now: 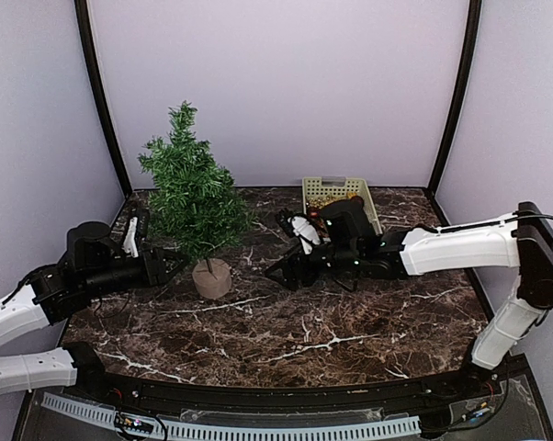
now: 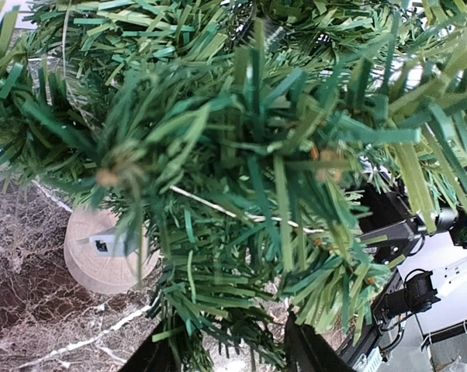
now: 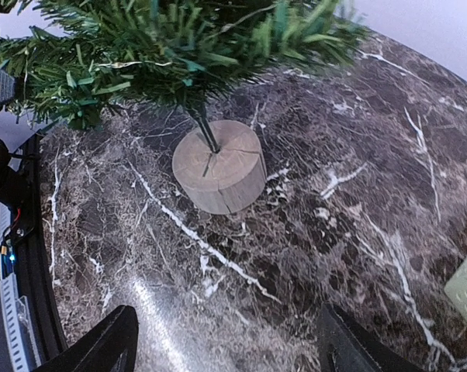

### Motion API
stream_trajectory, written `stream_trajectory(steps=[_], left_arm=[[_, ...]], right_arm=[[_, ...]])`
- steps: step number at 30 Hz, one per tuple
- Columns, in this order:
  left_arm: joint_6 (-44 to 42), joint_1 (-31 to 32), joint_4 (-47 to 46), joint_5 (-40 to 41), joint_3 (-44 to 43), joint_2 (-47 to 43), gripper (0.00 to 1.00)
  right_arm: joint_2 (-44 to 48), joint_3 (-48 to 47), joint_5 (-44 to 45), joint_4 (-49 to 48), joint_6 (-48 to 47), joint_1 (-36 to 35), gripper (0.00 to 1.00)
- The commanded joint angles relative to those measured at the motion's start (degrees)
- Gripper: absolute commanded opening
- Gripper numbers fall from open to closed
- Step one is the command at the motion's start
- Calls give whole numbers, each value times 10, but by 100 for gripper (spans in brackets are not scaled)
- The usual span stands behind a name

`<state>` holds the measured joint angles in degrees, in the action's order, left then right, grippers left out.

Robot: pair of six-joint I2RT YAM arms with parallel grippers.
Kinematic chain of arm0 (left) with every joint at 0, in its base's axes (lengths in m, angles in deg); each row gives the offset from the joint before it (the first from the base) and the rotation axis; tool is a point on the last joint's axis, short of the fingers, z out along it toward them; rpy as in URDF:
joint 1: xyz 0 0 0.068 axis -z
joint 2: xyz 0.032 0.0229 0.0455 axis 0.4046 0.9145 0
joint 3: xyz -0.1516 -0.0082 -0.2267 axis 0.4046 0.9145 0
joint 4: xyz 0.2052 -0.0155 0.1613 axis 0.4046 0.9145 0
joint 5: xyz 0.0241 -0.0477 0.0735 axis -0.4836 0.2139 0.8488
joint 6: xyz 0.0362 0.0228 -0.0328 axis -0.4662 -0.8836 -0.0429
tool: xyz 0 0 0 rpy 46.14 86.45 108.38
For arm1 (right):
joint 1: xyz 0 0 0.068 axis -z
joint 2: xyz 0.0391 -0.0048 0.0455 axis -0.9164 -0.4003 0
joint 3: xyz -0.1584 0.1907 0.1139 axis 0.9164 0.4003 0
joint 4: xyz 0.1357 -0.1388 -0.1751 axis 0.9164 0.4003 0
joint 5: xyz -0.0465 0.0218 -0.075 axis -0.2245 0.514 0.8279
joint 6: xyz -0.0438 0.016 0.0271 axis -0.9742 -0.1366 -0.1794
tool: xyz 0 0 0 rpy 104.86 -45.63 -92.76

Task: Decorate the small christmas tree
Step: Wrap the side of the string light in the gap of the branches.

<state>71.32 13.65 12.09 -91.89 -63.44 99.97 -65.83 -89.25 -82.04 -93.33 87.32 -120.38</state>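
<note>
Pale walls were seen around a dark marbled surface. The small christmas tree was stood upright left of centre. The right pincer was spread wide, empty; the left pincer was sunk among needles, open, though how far, and whether it was moving, could not be told.

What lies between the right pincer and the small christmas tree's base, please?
Only bare marble tabletop, seen in the right wrist view, separates the right pincer from the small christmas tree's base.
</note>
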Motion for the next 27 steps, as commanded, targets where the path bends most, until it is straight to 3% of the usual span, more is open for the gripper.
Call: stream_trajectory(steps=[1, 9, 12, 15, 18, 19, 27], left_arm=[[7, 2, 17, 3, 7, -10, 47], [13, 2, 31, 2, 6, -19, 39], [15, 2, 34, 3, 5, -21, 31], [21, 3, 38, 6, 5, -21, 21], [32, 2, 48, 17, 6, -26, 5], [38, 3, 52, 30, 5, -31, 3], [50, -1, 82, 93, 0, -75, 0]], right_arm=[[-55, -49, -21, -46, -70, -21, 80], [-145, -101, -27, -45, -108, -48, 75], [-164, -102, -19, -59, -108, -48, 66], [-172, -95, -1, -83, -98, -47, 48], [-159, -87, 6, -97, -80, -43, 10], [-149, -84, 8, -96, -74, -43, 3], [-17, -28, 25, -27, -36, -42, 0]])
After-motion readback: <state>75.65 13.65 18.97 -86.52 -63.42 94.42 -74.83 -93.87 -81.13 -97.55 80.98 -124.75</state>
